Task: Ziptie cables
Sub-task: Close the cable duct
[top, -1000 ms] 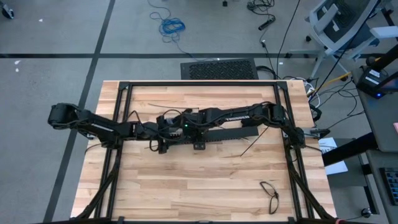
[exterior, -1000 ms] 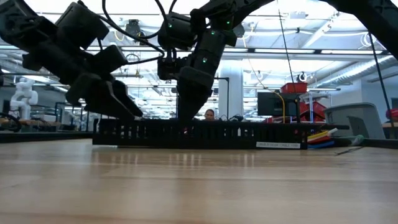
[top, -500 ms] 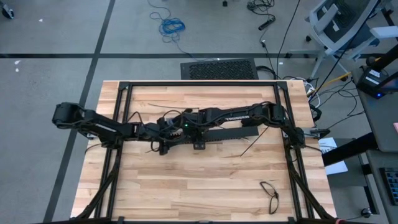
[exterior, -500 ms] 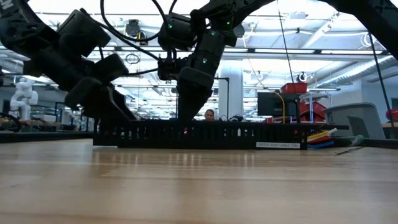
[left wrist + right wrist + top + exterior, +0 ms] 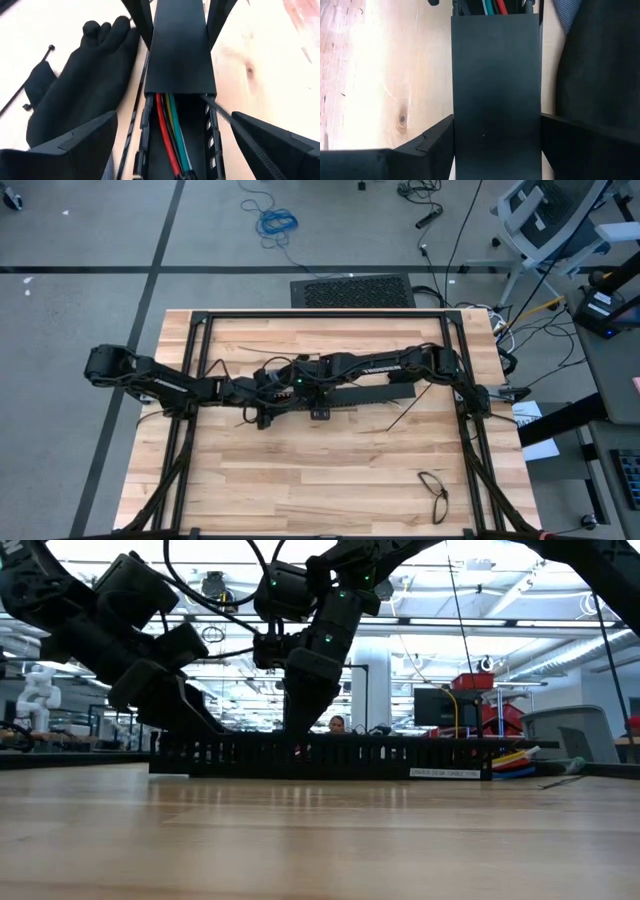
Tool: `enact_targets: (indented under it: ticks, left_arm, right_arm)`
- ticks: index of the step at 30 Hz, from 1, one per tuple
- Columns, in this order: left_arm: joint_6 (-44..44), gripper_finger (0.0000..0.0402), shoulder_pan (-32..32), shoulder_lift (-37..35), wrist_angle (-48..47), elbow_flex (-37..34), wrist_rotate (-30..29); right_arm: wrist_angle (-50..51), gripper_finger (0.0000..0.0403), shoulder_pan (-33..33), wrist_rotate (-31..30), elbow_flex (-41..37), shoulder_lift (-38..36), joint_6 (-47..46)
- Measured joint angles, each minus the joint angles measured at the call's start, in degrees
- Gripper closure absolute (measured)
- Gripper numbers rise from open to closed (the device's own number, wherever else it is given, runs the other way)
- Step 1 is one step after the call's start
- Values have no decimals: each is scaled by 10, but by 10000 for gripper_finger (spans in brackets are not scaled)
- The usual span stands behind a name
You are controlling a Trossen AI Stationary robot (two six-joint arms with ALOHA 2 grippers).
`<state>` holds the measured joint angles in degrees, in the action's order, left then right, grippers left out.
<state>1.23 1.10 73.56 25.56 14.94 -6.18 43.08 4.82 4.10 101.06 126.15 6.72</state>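
A long black slotted bar (image 5: pixel 350 395) lies across the table's middle, a flat cover (image 5: pixel 180 50) closing most of its channel. The cables (image 5: pixel 170 135), red, yellow, green, teal and black, run along the uncovered channel at its left end and stick out past its right end (image 5: pixel 515 758). My left gripper (image 5: pixel 175 120) is open, tilted down at the left end, one finger on each side of the bar without touching it. My right gripper (image 5: pixel 497 125) points steeply down, shut on the covered bar a little right of the left one. My right gripper pinches the covered bar's two long sides (image 5: pixel 455 135) between its two fingers, coming from above and lying across the bar. In the left wrist view its fingers (image 5: pixel 142 15) flank the cover. The bar rests flat on the table.
A black glove (image 5: pixel 80 85) lies on the table beside the bar's left end. Thin black strips lie near it (image 5: pixel 30 90) and near the bar's right part (image 5: pixel 405 415). A small dark wire loop (image 5: pixel 434 490) sits near the near right corner. A black frame (image 5: pixel 320 315) borders the table.
My left gripper has rolled a little and tipped slightly lower at the bar's left end, staying open. My right gripper and the bar have kept still.
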Motion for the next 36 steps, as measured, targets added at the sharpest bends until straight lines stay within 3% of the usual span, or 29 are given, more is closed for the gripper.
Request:
enact_targets:
  ticks: [10, 36]
  left_arm:
    - [10, 18, 0, 35, -8, -3, 47]
    - [-17, 18, 41, 39, 24, -3, 73]
  right_arm:
    - [-2, 160, 0, -1, 0, 1, 0]
    - [-4, 160, 0, 0, 0, 1, 0]
